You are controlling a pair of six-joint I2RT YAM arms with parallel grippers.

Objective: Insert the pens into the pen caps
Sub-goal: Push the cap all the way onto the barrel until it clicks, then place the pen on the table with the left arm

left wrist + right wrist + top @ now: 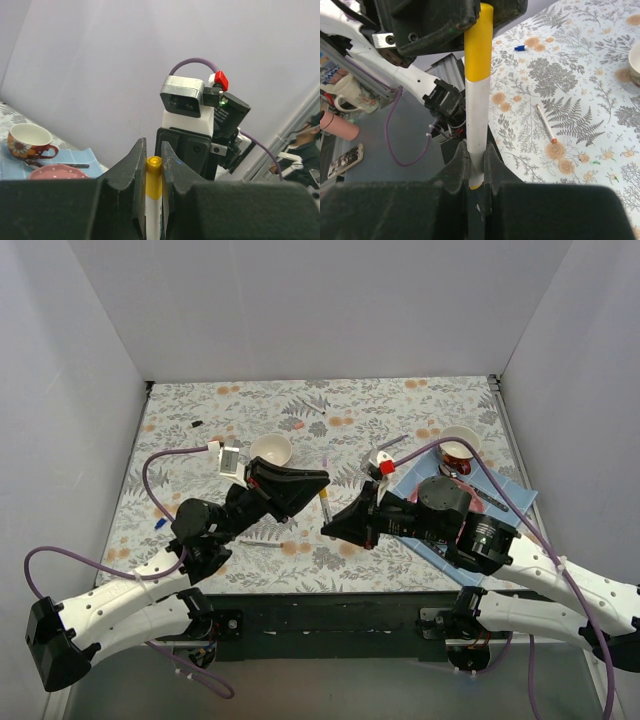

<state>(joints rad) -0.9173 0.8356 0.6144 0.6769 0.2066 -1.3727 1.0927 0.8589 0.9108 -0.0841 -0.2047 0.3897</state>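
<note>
While the left gripper is clamped on the yellow plastic cap of a white-barrelled marker pen, the right gripper pinches its barrel tight above the floral cloth.

Left gripper and right gripper facing each other tip to tip, both clamped tight.

White walls, floral tablecloth

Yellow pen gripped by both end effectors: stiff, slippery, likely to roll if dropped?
The yellow pen looks stiff: it spans straight between the left end effector and right end effector. Its smooth plastic barrel is probably slippery. Round and thin, it would likely roll on the floral cloth.
</note>
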